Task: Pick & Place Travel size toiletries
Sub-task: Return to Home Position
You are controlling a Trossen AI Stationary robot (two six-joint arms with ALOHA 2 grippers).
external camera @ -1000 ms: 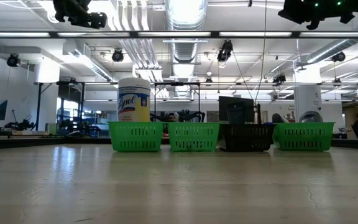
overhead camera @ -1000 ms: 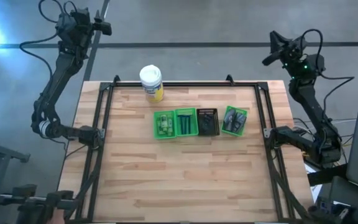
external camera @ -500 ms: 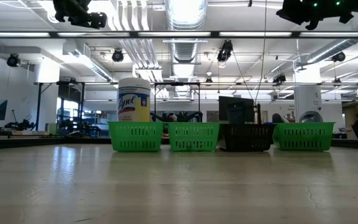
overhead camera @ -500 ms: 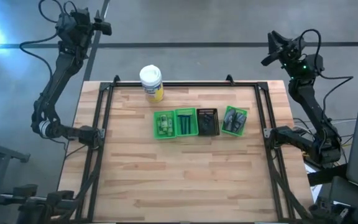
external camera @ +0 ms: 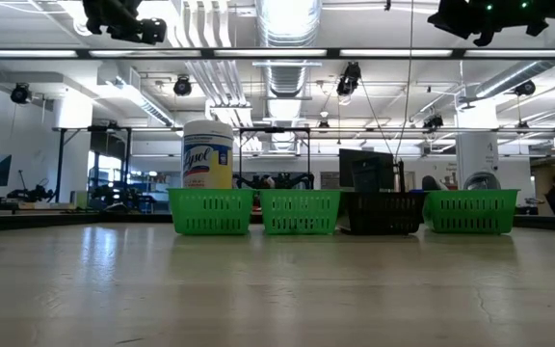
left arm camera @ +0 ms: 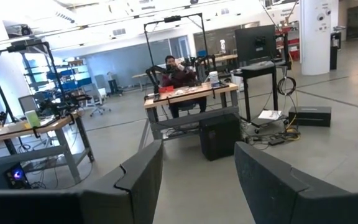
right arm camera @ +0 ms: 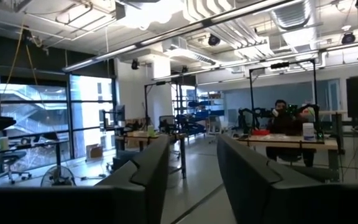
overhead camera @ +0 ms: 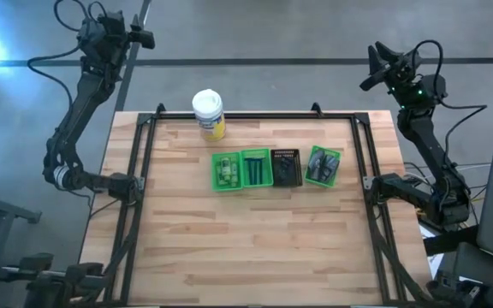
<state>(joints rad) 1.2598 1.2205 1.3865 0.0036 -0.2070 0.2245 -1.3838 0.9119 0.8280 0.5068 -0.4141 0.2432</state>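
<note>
The near half of the desk (overhead camera: 229, 248) lay bare, with no loose toiletries on the wood that I could make out. Further back stood a row of four small trays, side by side. The leftmost green tray (external camera: 210, 212) held the little green bottles (overhead camera: 225, 169), the second green tray (external camera: 300, 211) some thin dark pieces (overhead camera: 254, 168), the black tray (external camera: 383, 213) the dark tubes (overhead camera: 287, 171), and the right green tray (external camera: 471, 211) more dark pieces (overhead camera: 322, 167) — too small to name exactly. Behind the row, near the far edge, the white-lidded jar (overhead camera: 208, 114) stood upright, apart from the trays. Judging from this, the sorting looked finished, and what remained seemed only to park the arms. The left arm (overhead camera: 80, 103) was raised high beyond the far left corner. Its wrist view showed its jaws standing apart with nothing between them, pointed out into the room, where a person (left arm camera: 178, 71) sat at a worktable. The right arm (overhead camera: 422, 128) was lifted beyond the far right corner, its jaws likewise parted and empty. Against the picture a second earlier, the trays, jar and left arm sat just as they had; only the right arm's head had crept a touch — barely a shift.
</note>
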